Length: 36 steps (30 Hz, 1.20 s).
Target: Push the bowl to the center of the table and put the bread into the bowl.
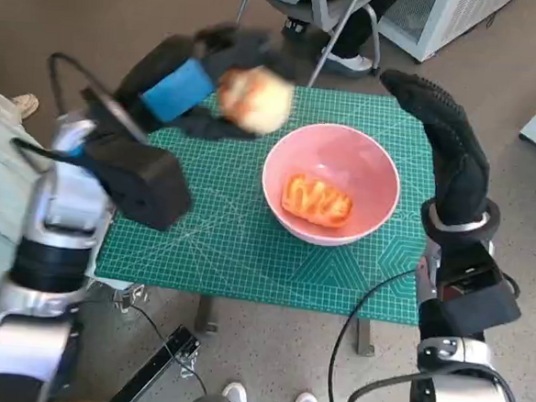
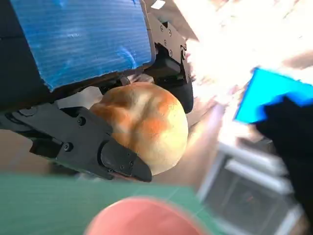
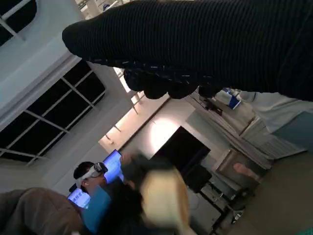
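1. Roll [image 1: 254, 99]: round, pale crust with browned patches, held in the air by the left hand [image 1: 198, 86], above the mat's far left part and just beside the bowl's far-left rim. In the left wrist view the roll [image 2: 146, 125] sat between the black fingers [image 2: 105, 152] below and the hand's body above, fingers closed against its sides.
2. Bowl [image 1: 379, 195]: pink, upright on the green mat [image 1: 210, 234], about mid-table. It already held one orange-glazed bun [image 1: 316, 201].
3. Right hand [image 1: 447, 144]: gloved, raised beside the bowl's right rim and holding nothing; fingers looked extended and close together (the right wrist view showed the dark gloved hand against the room, clear of the bowl).
4. Handling, as judged: the roll was probably light, soft and easily dented, its crust dry rather than slippery. A broad, gentle hold across its widest part should suit; a hard squeeze could crush it.
5. Risk, as judged: a release too near the rim might let the roll bounce out or tip off the bun.
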Available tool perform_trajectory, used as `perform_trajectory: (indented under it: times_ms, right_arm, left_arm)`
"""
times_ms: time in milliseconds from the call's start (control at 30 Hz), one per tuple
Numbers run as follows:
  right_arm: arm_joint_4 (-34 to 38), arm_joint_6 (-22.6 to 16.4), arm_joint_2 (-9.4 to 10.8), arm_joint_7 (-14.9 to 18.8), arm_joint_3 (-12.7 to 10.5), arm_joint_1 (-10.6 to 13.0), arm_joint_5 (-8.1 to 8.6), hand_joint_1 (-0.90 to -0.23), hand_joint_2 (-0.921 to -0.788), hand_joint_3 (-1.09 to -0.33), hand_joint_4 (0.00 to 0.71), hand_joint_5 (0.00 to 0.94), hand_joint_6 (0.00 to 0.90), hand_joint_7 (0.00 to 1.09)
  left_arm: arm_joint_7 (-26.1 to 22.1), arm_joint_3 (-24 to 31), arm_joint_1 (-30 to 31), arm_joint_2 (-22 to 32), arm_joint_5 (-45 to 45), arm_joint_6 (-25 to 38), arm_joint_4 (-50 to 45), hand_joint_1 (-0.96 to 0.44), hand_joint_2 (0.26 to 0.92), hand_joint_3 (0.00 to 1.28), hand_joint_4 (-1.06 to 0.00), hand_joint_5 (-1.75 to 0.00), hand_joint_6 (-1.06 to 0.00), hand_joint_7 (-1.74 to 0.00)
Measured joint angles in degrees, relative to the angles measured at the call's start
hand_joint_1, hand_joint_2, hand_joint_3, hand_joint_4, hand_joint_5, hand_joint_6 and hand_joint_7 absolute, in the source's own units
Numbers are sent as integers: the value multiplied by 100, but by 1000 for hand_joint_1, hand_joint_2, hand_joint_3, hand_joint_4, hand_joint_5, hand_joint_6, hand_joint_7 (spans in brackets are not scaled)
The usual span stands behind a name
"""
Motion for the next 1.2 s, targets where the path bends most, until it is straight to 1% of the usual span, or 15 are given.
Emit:
perform_trajectory:
  times_ms: [100, 133, 167, 200, 233, 300, 333, 433, 467, 600, 833, 967, 1067, 1167, 1200]
  right_arm:
    - [-3, 2, 1, 1, 3, -2, 3, -600, -921, -703, 316, 0, -1, 773]
    - [-3, 3, 4, 1, 5, -2, 5, -601, -921, -703, 316, 0, -1, 773]
    - [-3, 4, 4, 1, 5, -2, 6, -602, -921, -702, 316, 0, -1, 774]
    - [-3, 5, 5, 2, 6, -2, 6, -602, -921, -702, 316, 0, -1, 773]
    - [-3, 5, 2, 3, 5, -1, 9, -602, -921, -702, 316, 0, -1, 773]
    - [-3, 6, -8, 5, 0, 0, 14, -599, -921, -701, 316, 0, -1, 773]
    - [-4, 7, -11, 6, -1, -1, 15, -597, -921, -701, 316, 0, -1, 773]
    - [-7, 8, -17, 7, -2, 0, 16, -592, -921, -701, 316, 0, -1, 772]
    - [-8, 8, -17, 7, -2, 0, 16, -591, -921, -701, 316, 0, -1, 772]
    - [-26, 8, -22, 7, -6, 1, 15, -587, -921, -701, 317, 1, -1, 771]
    - [-69, 7, -55, 6, -16, 4, 14, -610, -921, -696, 318, 1, -1, 770]
    - [-75, 5, -70, 5, -24, 10, 14, -617, -921, -693, 318, 1, -1, 770]
    - [-83, 3, -74, 0, -37, 14, 6, -619, -921, -693, 318, 1, -1, 770]
    - [-106, 3, -73, -18, -39, 14, -2, -617, -921, -693, 318, 1, -1, 771]
    - [-115, 2, -74, -27, -39, 14, -5, -612, -921, -694, 318, 1, -1, 771]
  left_arm:
    - [78, -172, -136, -192, 29, -356, 536, 0, 920, 123, -585, -1208, -603, -1256]
    - [77, -228, -180, -261, 31, -453, 743, 0, 920, 169, -536, -1261, -548, -1308]
    - [59, -289, -218, -324, 31, -509, 945, 0, 920, 239, -459, -1343, -464, -1390]
    - [24, -354, -252, -377, 34, -538, 1130, -43, 872, 261, -319, -1099, -315, -1201]
    - [-40, -427, -281, -424, 44, -537, 1312, -58, 857, 265, -289, -973, -273, -1111]
    - [-186, -600, -344, -522, 110, -477, 1659, -100, 824, 236, -196, -517, -134, -846]
    - [-251, -692, -369, -563, 181, -429, 1794, -115, 813, 217, -145, -353, -86, -736]
    - [-363, -969, -438, -687, 468, -233, 2185, -146, 801, 189, -58, -140, -27, -550]
    - [-372, -1059, -446, -728, 547, -181, 2301, -160, 800, 181, -37, -89, -17, -499]
    - [-379, -1307, -445, -855, 793, -81, 2647, -191, 802, 162, -9, -23, -4, -405]
    - [-278, -1313, -431, -983, 753, -235, 2944, -253, 812, 142, 0, -1, 1, -348]
    - [-194, -1132, -391, -1021, 525, -439, 2976, -291, 824, 127, 1, 1, 1, -359]
    - [-129, -847, -333, -1103, 181, -613, 2977, -324, 858, 94, -15, -6, -8, -431]
    - [-55, -517, -266, -1196, -232, -828, 2964, -350, 888, 65, -84, -25, -71, -452]
    - [-21, -410, -237, -1221, -367, -925, 2945, -354, 900, 56, -134, -31, -117, -437]
